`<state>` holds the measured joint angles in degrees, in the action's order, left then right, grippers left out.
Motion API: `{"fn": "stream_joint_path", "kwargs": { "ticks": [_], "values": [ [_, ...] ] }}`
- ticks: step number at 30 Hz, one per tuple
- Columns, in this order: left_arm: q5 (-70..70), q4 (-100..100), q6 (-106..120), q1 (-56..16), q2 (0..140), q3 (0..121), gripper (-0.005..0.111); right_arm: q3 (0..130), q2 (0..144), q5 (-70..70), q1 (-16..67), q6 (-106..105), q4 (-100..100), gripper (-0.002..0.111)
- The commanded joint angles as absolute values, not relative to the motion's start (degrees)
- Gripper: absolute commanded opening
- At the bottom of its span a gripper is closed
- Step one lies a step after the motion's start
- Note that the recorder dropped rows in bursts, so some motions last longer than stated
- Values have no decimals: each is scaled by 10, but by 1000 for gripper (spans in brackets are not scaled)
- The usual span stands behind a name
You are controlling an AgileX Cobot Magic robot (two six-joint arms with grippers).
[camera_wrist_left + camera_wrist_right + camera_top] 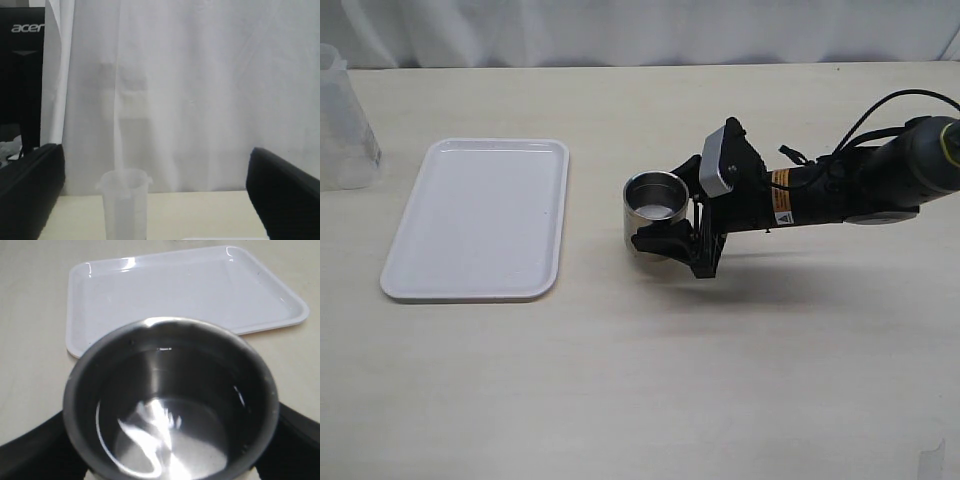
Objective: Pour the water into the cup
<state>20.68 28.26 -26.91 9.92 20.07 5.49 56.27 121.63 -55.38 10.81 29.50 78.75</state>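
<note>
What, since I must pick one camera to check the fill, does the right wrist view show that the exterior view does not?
Only the right wrist view: what looks like a shallow layer of clear water, glinting at the bottom of the short brushed-steel cup. Only the exterior view: the tall translucent plastic container at the table's left edge, and the black right arm reaching in. Both: the cup, the black jaws on either side of it, and the white rectangular plastic tray beyond it.
</note>
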Motion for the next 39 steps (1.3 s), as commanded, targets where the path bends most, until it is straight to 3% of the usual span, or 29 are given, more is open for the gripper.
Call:
{"fn": "stream_joint_path", "kwargs": {
  "ticks": [1,5,12,25,39],
  "values": [
    [169,284,-272,100,197,54,92,566,1212,-571,109,297,776,4],
    [166,203,-271,100,197,54,92,566,1212,-571,109,297,776,4],
    [87,37,-40,100,194,54,92,566,1212,-571,109,297,776,4],
    [-158,-31,120,99,0,54,92,566,1212,-571,109,297,776,4],
    [-117,-31,104,0,0,0,92,566,1212,-571,109,297,776,4]
  ]
}}
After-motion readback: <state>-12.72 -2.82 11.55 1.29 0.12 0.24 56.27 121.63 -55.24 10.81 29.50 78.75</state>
